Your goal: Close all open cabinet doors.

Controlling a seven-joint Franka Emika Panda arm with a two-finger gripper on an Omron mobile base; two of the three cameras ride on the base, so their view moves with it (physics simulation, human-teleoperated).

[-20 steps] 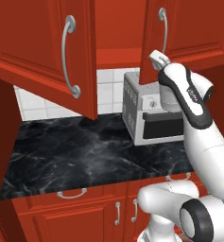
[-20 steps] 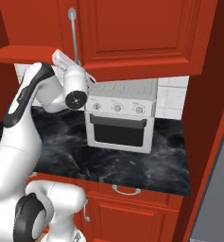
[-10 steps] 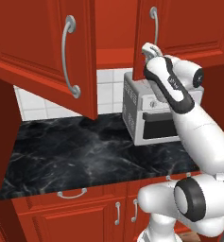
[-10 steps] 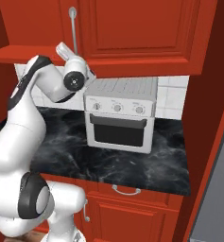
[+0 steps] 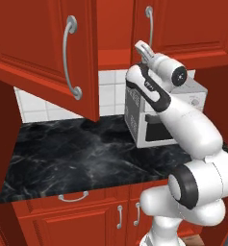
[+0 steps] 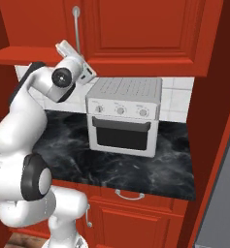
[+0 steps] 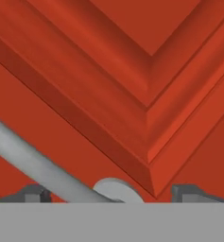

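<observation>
End effector (image 7: pixel 111 194) spread wide, grasping nothing, up against your right cabinet door (image 5: pixel 192 24) at its handle (image 7: pixel 38 165). Left door (image 5: pixel 33 48) hangs open over the surface (image 5: pixel 77 153).

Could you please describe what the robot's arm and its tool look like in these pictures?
The arm is made of glossy white rounded segments with dark grey to black rings and round caps at its joints. The tool is a small pale grey-white block with two short dark fingertips. No cables show.
</observation>
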